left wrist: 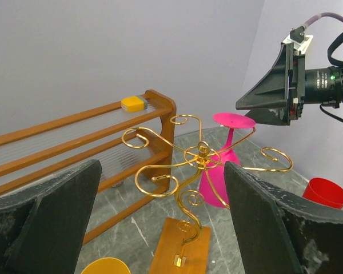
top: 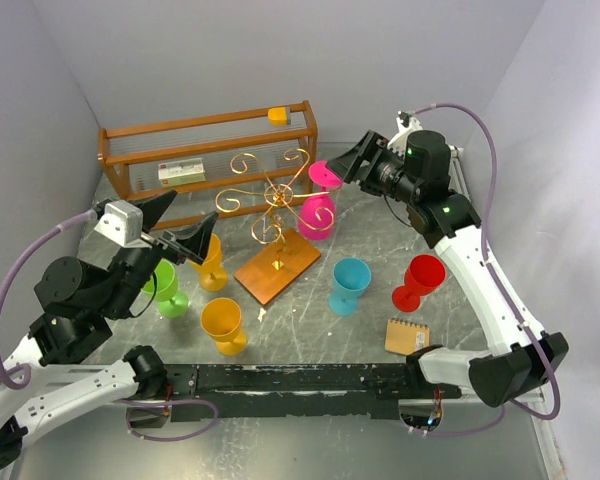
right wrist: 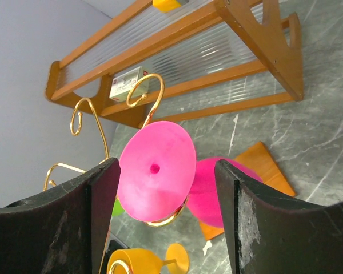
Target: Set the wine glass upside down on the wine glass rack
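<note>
The pink wine glass [top: 318, 213] hangs upside down on the right arm of the gold wire rack [top: 270, 195], foot up and bowl down. The rack stands on its orange-brown wooden base [top: 278, 265]. My right gripper [top: 352, 163] is open just right of the foot; in the right wrist view the gripper [right wrist: 166, 165] straddles the pink foot [right wrist: 156, 170] without gripping it, and a gold curl sits under the foot. My left gripper [top: 180, 230] is open and empty, left of the rack. In the left wrist view the gripper [left wrist: 163, 168] faces the rack [left wrist: 201, 151] and the glass [left wrist: 217, 177].
A brown slatted shelf [top: 210, 150] stands at the back with a yellow block [top: 277, 115] and a white box [top: 182, 172]. On the table stand a green glass [top: 165, 290], two yellow glasses [top: 223, 325], a blue glass [top: 350, 283], a red glass [top: 420, 280] and a notepad [top: 407, 336].
</note>
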`<control>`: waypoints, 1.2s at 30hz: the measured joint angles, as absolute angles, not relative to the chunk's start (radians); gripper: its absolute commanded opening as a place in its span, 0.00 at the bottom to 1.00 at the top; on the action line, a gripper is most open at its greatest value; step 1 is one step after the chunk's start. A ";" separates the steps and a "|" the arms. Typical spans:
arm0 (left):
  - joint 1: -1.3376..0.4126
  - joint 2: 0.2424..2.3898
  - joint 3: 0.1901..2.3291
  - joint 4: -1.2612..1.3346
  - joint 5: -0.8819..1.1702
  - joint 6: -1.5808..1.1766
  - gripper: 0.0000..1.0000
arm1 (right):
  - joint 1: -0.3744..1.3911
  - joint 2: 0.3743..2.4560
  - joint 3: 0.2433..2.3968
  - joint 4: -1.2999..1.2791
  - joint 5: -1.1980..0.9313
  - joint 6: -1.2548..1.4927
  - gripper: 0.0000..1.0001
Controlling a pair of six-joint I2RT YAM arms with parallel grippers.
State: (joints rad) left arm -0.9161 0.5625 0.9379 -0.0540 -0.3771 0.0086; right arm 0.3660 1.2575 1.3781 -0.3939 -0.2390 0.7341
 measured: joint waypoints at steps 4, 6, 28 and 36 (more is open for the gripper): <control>-0.916 0.566 0.938 -0.054 -0.355 0.012 0.99 | 0.366 1.232 1.378 -0.419 -0.225 0.711 0.69; -0.916 0.566 0.938 -0.055 -0.351 0.012 0.99 | 0.366 1.211 1.378 -0.439 -0.215 0.697 0.69; -0.916 0.575 0.938 -0.057 -0.329 -0.023 0.99 | 0.366 0.903 1.081 -0.959 0.007 0.619 0.50; -0.916 0.574 0.937 -0.057 -0.327 -0.043 0.97 | 0.369 0.902 1.007 -1.011 -0.027 0.605 0.47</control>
